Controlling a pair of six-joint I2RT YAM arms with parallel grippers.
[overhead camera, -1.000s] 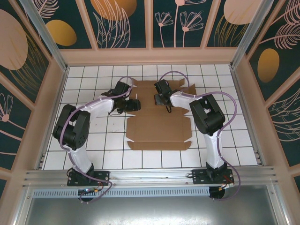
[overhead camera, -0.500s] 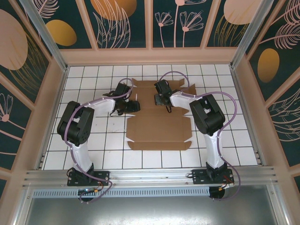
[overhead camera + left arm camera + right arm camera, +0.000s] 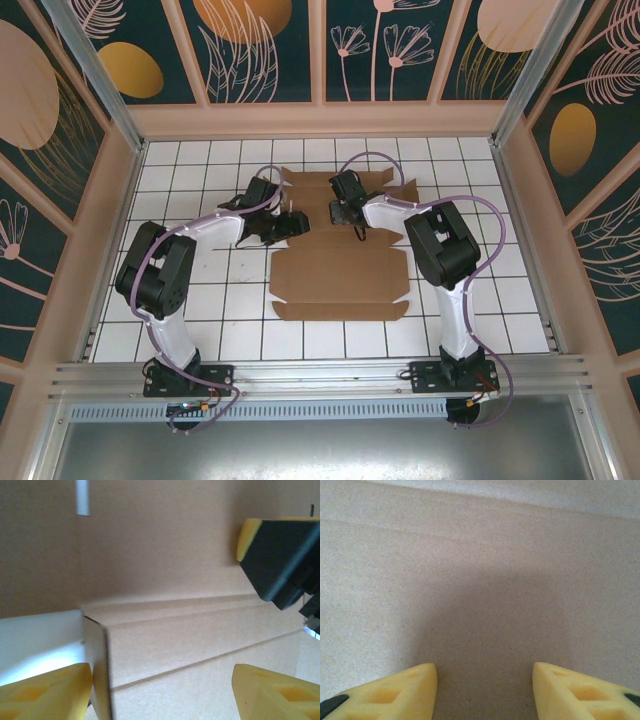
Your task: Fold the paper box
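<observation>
left gripper [image 3: 165, 685] jaws stand wide, and the gap between them is free but for the paper box [image 3: 190, 645] edge just beside one finger. ahead of it and off to one side, the right gripper [image 3: 346, 212] sits close, one of its fingers [image 3: 280, 550] in the way. right jaws are spread too, nothing between them, flat cardboard right below. behind the left gripper, bare table [image 3: 200, 300], then the side wall [image 3: 118, 190].

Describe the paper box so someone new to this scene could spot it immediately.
Start at the white tiled table inside the patterned enclosure. In its middle, between the left arm and the right arm, lies the paper box, a brown cardboard sheet with creases and flaps. Nothing else on the white tiles is brown; the arms are black and white.
</observation>
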